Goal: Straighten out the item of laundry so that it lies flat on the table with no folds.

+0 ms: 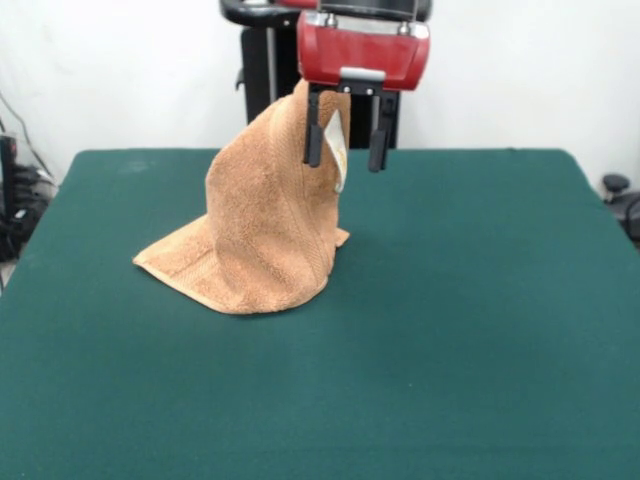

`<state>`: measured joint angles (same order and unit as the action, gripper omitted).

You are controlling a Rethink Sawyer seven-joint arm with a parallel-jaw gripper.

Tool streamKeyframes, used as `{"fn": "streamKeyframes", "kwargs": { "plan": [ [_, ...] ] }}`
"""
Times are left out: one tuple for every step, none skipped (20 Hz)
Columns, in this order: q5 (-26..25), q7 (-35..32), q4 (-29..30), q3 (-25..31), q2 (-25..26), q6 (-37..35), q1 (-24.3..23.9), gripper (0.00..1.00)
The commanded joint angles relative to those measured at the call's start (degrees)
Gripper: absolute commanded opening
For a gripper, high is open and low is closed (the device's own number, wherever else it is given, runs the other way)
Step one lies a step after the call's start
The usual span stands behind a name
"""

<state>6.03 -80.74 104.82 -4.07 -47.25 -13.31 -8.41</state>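
The table is a large rectangular surface covered in dark green felt-like material; it serves as the reference for all positions below.

The towel is orange-tan terry cloth. It is located left of the table centre, toward the far half of the table. It is not flat: it rises in a tent-like cone, with its upper part lifted off the table and its lower part resting on the surface. One corner lies spread on the table at the left of the cone. Woven border bands run near the lower edge.

The gripper has a red housing and two black fingers. It hangs above the far half of the table, at the peak of the towel. The fingers are spread apart; the left one is against the cloth, the right one is clear of it.

A white label hangs from the towel's peak between the fingers.
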Motion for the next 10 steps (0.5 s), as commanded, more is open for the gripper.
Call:
{"fn": "streamKeyframes", "kwargs": {
  "plan": [
    [1.1,-13.7,5.3,1.3,3.4,0.0,1.4,1.0],
    [1.0,-13.8,5.4,1.1,3.4,0.1,1.5,1.0],
    [1.0,-13.9,5.5,1.0,3.3,0.1,1.7,1.0],
    [0.9,-13.9,5.6,0.9,3.3,0.1,1.8,1.0],
    [0.8,-13.9,5.6,0.9,3.3,0.2,1.8,1.0],
    [0.9,-14.0,5.8,0.9,3.3,0.1,1.9,1.0],
    [1.1,-14.1,5.9,0.9,3.4,-0.2,1.9,1.0],
    [1.2,-14.3,6.0,0.8,3.4,-0.2,1.9,1.0],
    [1.2,-14.4,6.0,0.6,3.4,-0.3,2.2,1.0],
    [1.2,-14.4,6.1,0.6,3.4,-0.3,2.2,1.0]
  ]
}}
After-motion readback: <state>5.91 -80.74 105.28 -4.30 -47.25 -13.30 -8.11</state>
